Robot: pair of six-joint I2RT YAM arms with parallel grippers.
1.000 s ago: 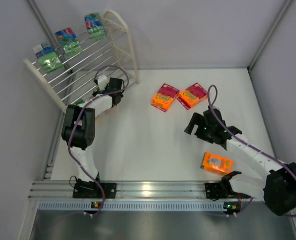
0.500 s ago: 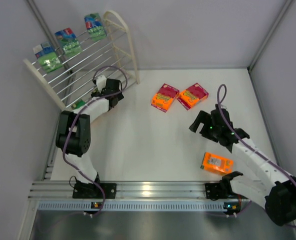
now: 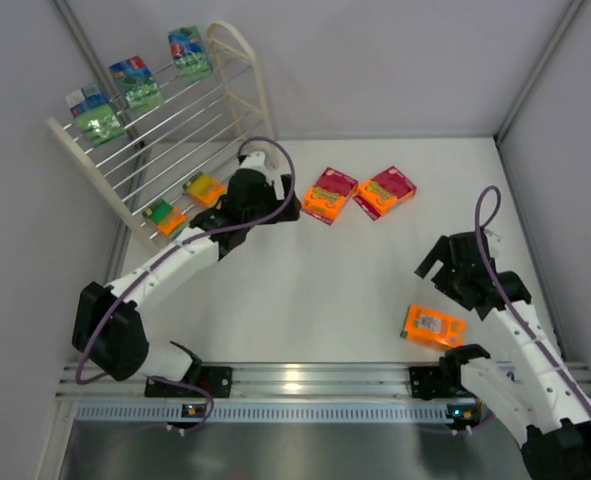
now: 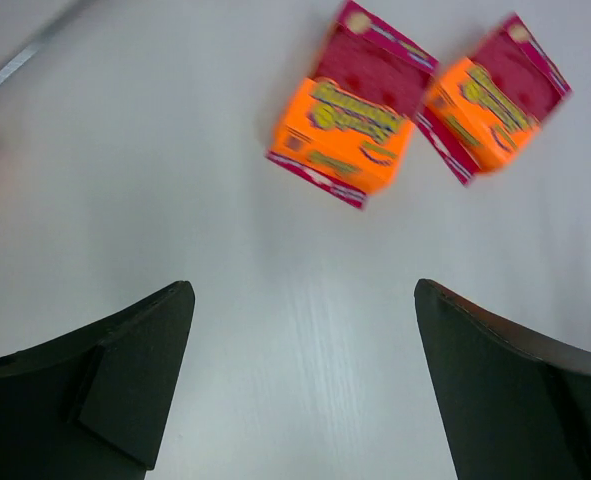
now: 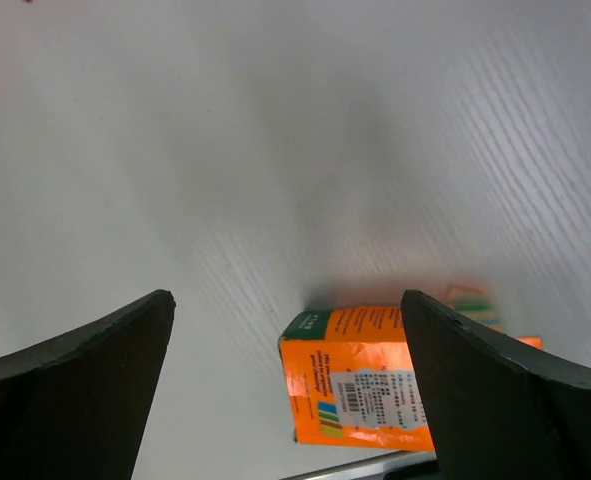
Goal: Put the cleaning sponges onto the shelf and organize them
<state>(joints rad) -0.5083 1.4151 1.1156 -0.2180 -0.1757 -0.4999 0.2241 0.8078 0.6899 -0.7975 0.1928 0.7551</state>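
The cream-white shelf (image 3: 237, 75) stands at the far left. Three green cleaning sponges (image 3: 137, 85) sit along its top tier, and an orange one and a yellow one with green labels (image 3: 205, 188) lie on a lower tier. Two orange-and-magenta packs (image 3: 329, 194) (image 4: 350, 125) lie side by side on the table. My left gripper (image 3: 278, 205) (image 4: 302, 288) hangs open and empty just left of them. Another orange pack (image 3: 434, 326) (image 5: 375, 385) lies near the front right. My right gripper (image 3: 437, 275) (image 5: 286, 296) is open above it, apart from it.
A ribbed aluminium rail (image 3: 295, 380) runs along the near edge by the arm bases. Grey walls close in the table on the left, back and right. The second magenta pack (image 4: 490, 100) lies just right of the first.
My left arm swung away from the shelf toward the magenta packs, uncovering an orange pack and a yellow one on the lower tier. My right arm drew back to the right, over the front orange pack.
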